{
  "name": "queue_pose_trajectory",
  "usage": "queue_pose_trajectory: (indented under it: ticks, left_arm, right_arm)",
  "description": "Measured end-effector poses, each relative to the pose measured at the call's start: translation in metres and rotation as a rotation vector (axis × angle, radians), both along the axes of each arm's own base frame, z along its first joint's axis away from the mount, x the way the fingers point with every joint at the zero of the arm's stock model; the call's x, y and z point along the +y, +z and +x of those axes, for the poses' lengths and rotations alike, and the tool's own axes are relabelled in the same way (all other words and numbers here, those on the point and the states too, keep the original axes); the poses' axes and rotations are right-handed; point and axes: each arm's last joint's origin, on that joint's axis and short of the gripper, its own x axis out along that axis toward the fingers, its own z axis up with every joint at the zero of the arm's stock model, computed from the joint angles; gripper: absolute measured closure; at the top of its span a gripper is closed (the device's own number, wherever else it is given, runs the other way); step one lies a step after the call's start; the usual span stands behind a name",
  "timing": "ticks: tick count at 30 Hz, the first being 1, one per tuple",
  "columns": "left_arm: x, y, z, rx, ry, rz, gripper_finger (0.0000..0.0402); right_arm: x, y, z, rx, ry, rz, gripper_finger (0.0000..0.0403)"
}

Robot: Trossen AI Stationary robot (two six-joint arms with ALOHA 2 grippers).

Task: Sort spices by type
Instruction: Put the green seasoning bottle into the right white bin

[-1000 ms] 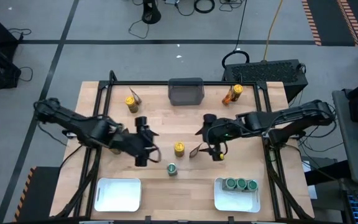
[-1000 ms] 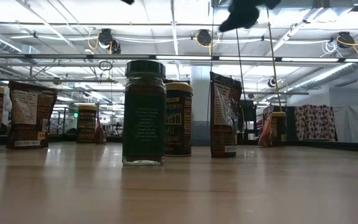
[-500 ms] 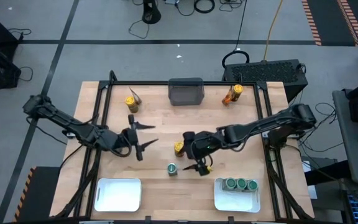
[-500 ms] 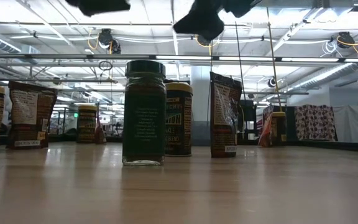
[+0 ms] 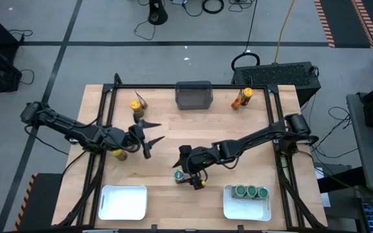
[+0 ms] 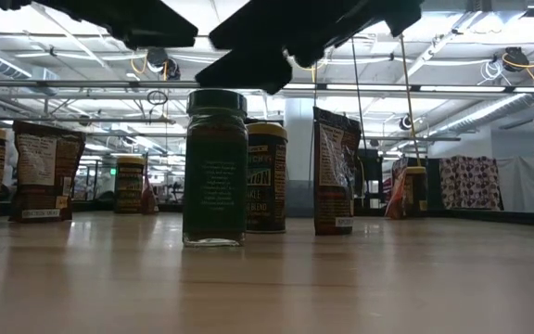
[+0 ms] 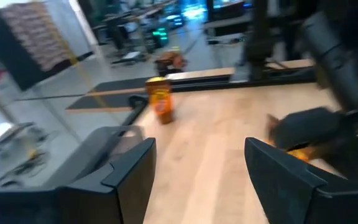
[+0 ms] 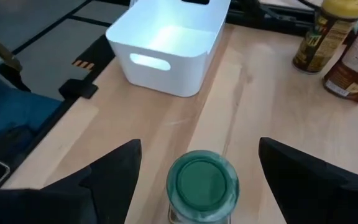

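A green-lidded jar (image 5: 179, 175) stands upright on the wooden table (image 5: 251, 139), near the front middle. My right gripper (image 5: 186, 173) hangs open just above it. In the right wrist view its fingers stand on either side of the green lid (image 8: 202, 185) without touching it. Behind the jar, the low view shows a yellow-lidded jar (image 6: 267, 176) and a brown packet (image 6: 334, 172). My left gripper (image 5: 155, 131) is open at the left middle, held almost level and pointing toward the right. A yellow-lidded jar (image 5: 118, 154) peeks out from under its arm.
A dark grey bin (image 5: 193, 94) sits at the far middle. A yellow-lidded jar with a packet (image 5: 138, 103) stands far left, and another pair (image 5: 243, 98) far right. A white tray (image 5: 123, 202) lies near left. A second tray (image 5: 247, 206), near right, holds three green-lidded jars.
My right gripper has swept toward the table's near left and come down over the green-lidded jar, staying open. My left gripper has shifted toward the far side, sunk a little and tipped up from pointing down to almost level, staying open.
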Motion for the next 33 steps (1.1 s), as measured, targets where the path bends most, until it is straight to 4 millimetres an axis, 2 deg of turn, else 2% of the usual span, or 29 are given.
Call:
queue_pose_trajectory:
  ticks: [5, 10, 24, 33]
  left_arm:
    - [0.0, -0.002, 0.0, 0.019, -0.03, -0.008, 0.0153]
    - [0.0, -0.002, 0.0, 0.025, -0.031, -0.007, 0.0153]
    - [0.0, -0.003, 0.0, 0.034, -0.031, -0.006, 0.0153]
    - [0.0, -0.003, 0.0, 0.033, -0.031, -0.008, 0.0153]
  right_arm:
    - [0.002, -0.006, 0.008, 0.027, -0.01, -0.022, 0.0094]
    - [-0.001, -0.013, 0.005, 0.095, -0.056, -0.078, 0.0094]
    - [0.0, -0.015, 0.003, 0.123, -0.056, -0.074, 0.0096]
    - [0.0, -0.016, 0.002, 0.132, -0.055, -0.078, 0.0145]
